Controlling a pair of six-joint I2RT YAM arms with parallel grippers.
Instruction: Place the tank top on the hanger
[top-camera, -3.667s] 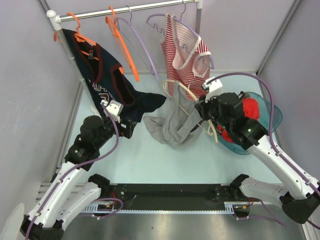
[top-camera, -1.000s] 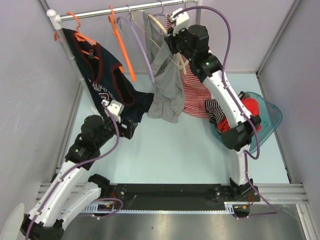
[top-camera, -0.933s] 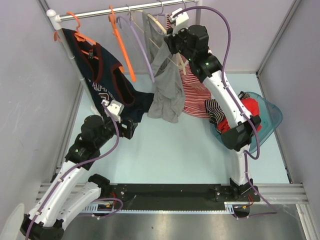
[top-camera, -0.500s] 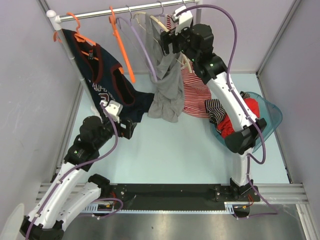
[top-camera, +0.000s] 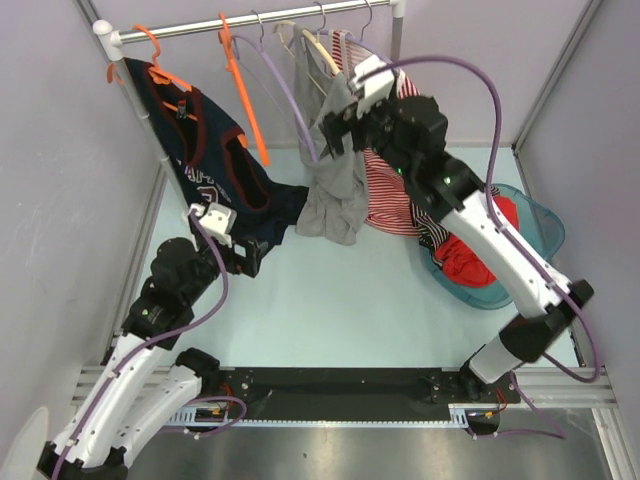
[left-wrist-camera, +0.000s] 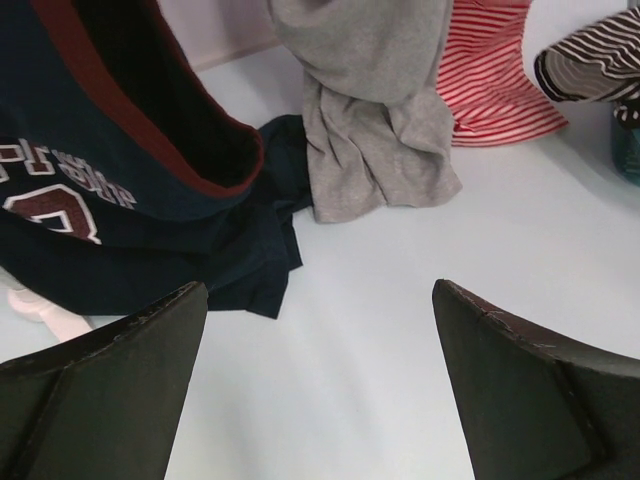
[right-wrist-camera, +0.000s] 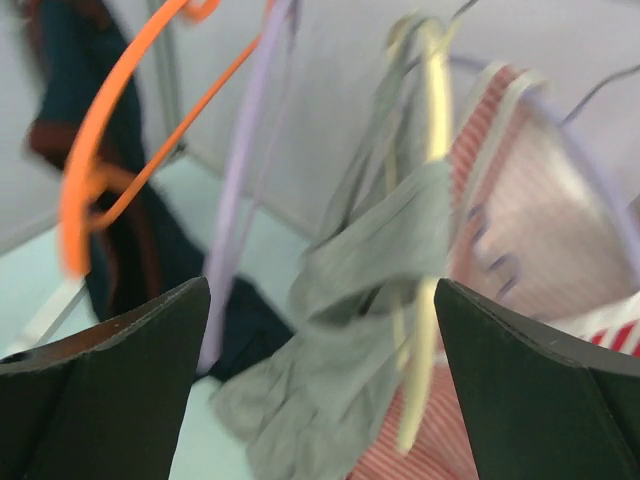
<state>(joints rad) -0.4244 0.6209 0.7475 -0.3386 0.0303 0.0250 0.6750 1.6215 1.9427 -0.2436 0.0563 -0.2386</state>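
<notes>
The grey tank top (top-camera: 332, 190) hangs on the cream hanger (top-camera: 318, 47), whose hook is over the rail (top-camera: 190, 28); its hem bunches on the table. My right gripper (top-camera: 333, 126) is open just in front of the garment, not touching it. In the right wrist view the tank top (right-wrist-camera: 365, 300) and hanger (right-wrist-camera: 432, 190) lie beyond the open right gripper (right-wrist-camera: 320, 370), blurred. My left gripper (top-camera: 250, 260) is open low over the table by the navy top (top-camera: 215, 165). The left wrist view shows the tank top (left-wrist-camera: 375, 150) ahead of the open left gripper (left-wrist-camera: 320, 380).
Orange hangers (top-camera: 245, 90) and a lilac hanger (top-camera: 285, 95) hang left of the tank top. A red-and-white striped top (top-camera: 390, 195) hangs right of it. A blue basket (top-camera: 535, 235) with red clothes sits at the right. Walls close in the sides.
My right gripper has moved up, opened and let go of the hanger; the tank top stays hanging. The left arm has shifted slightly.
</notes>
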